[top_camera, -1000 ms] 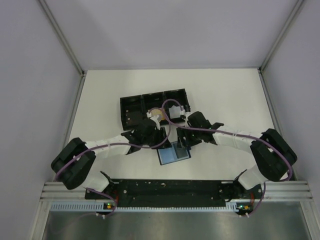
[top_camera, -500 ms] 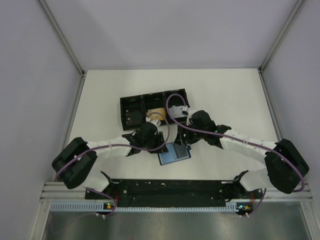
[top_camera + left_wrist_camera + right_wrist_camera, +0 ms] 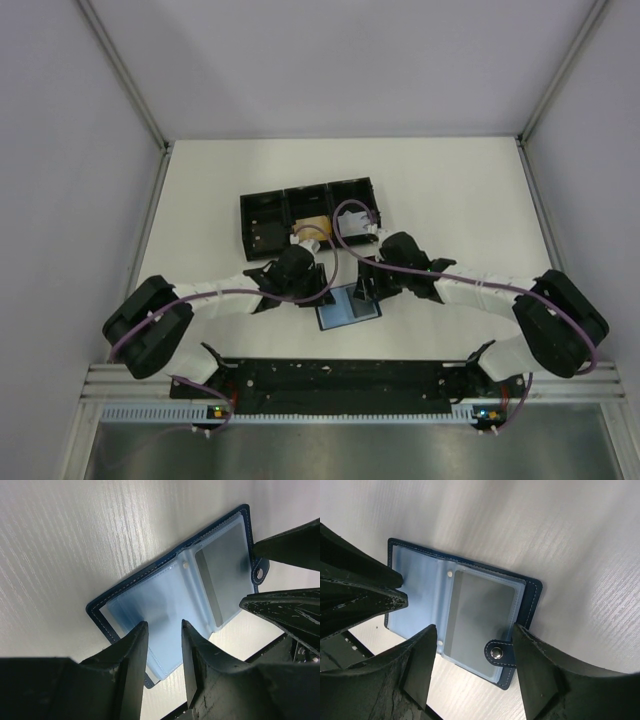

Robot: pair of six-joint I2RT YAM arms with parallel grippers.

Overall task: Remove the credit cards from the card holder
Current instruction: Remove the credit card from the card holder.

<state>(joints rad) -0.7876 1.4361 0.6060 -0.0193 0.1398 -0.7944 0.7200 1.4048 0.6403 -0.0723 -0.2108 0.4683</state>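
— Since one second ago the left gripper [image 3: 162, 655] has come down a little. Now it stands over the card holder [image 3: 185, 595], which lies open and flat on the table [image 3: 450, 190], between the two grippers.
— Does it hold something?
— No. Its jaws are apart, with nothing between them. The right gripper [image 3: 475, 670] is spread wide and also empty, near the snap tab [image 3: 496, 653].
— And the credit cards?
— One orange-tan card [image 3: 312, 223] lies in the middle compartment of the tray, so I judge the task partly done. One sleeve [image 3: 480, 615] looks greyish; whether a card is inside, I cannot tell.
— What is left?
— Probably to check the sleeves and pull out any card which remains.
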